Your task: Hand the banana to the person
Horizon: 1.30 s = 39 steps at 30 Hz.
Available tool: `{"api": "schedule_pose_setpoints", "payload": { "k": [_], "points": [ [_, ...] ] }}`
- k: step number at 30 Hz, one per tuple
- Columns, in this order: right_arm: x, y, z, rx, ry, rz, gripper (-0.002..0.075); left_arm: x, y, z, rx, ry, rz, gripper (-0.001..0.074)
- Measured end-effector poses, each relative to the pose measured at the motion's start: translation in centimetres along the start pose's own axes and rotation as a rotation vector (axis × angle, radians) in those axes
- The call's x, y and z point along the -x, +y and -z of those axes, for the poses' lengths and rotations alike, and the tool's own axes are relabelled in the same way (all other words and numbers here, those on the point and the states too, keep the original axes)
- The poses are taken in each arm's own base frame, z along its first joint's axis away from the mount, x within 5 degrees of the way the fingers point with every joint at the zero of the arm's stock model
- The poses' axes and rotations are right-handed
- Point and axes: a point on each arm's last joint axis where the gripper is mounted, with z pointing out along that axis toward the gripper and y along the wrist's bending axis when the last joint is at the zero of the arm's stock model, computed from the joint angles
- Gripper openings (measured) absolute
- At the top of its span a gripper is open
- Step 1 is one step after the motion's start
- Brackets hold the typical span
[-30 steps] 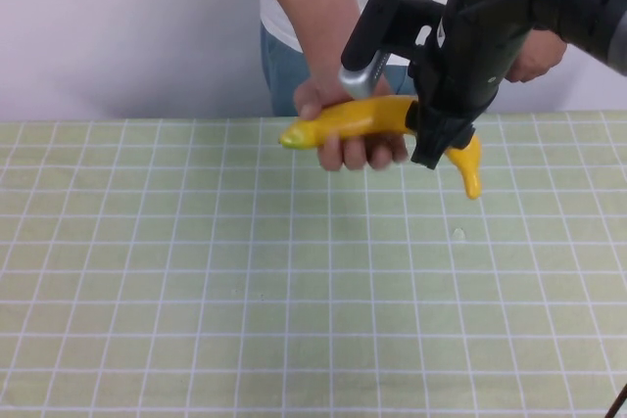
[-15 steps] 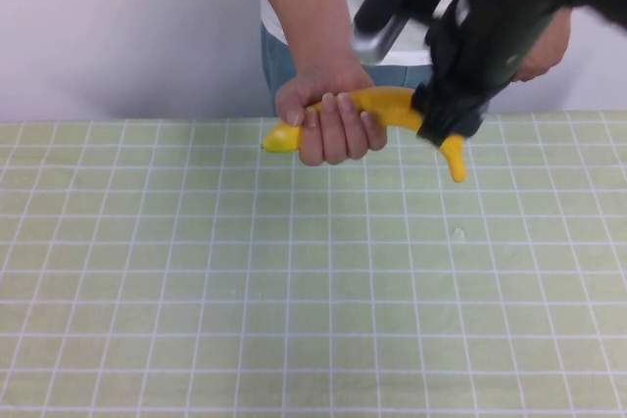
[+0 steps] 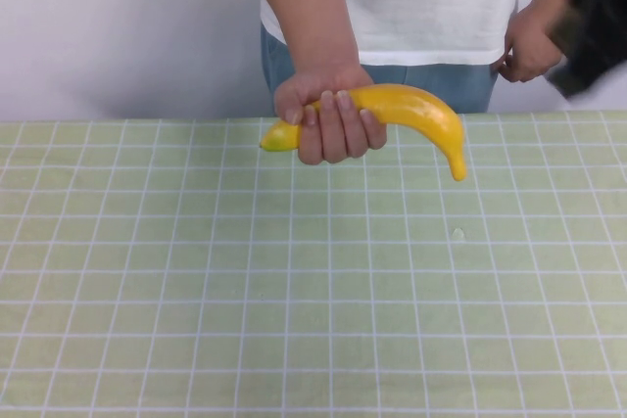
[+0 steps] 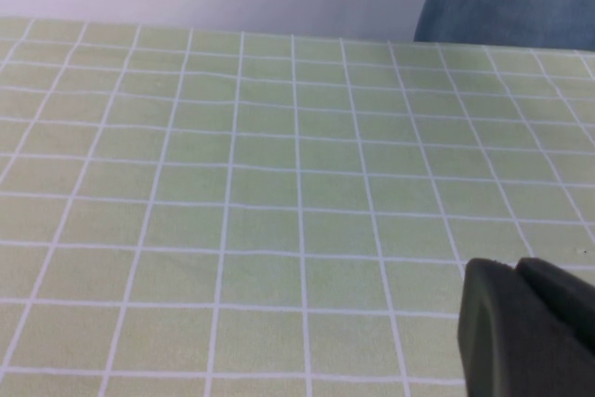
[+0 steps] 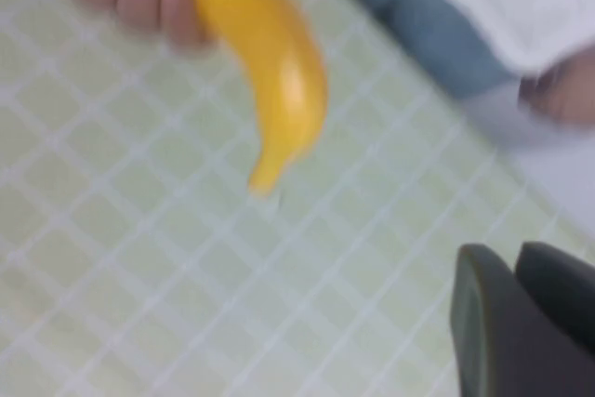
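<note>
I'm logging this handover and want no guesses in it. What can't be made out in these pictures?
- Right pincer: only a blurred dark corner in the right wrist view; a smear at the high view's right edge.
- Left pincer: cut off by the left wrist view's corner; absent from the high view.
- Person: head cut off by the top edge.
- Banana: its middle is hidden under the person's hand.

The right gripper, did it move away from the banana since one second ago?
Yes. The right gripper has let go of the banana and pulled back up and toward the robot's right, clear of the table. The person's hand holds it alone.
</note>
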Motion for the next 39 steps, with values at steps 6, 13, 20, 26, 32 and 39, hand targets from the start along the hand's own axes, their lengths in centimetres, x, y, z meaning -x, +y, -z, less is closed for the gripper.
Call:
{"api": "schedule_pose_setpoints", "payload": {
  "k": [6,13,20,26,32,39],
  "points": [
    [-6.6,2.1,-1.0,0.008,0.113,-0.058,-0.0004,0.0,0.0,0.0,0.0,0.0,0.0,-0.0004],
    [-13.9,5.7,-2.6,0.097,0.131,-0.084,-0.0005,0.0,0.0,0.0,0.0,0.0,0.0,-0.0004],
    [-17.1,7.1,-3.3,0.146,0.271,-0.107,-0.0006,0.0,0.0,0.0,0.0,0.0,0.0,-0.0004],
    [-17.4,7.1,-3.2,0.149,0.295,-0.106,-0.0006,0.0,0.0,0.0,0.0,0.0,0.0,-0.0004],
    [-17.6,6.6,-2.8,0.1,0.287,-0.084,-0.0006,0.0,0.0,0.0,0.0,0.0,0.0,-0.0004],
    [-19.7,3.3,-0.1,-0.142,0.241,-0.162,-0.0006,0.0,0.0,0.0,0.0,0.0,0.0,-0.0004]
  ]
}}
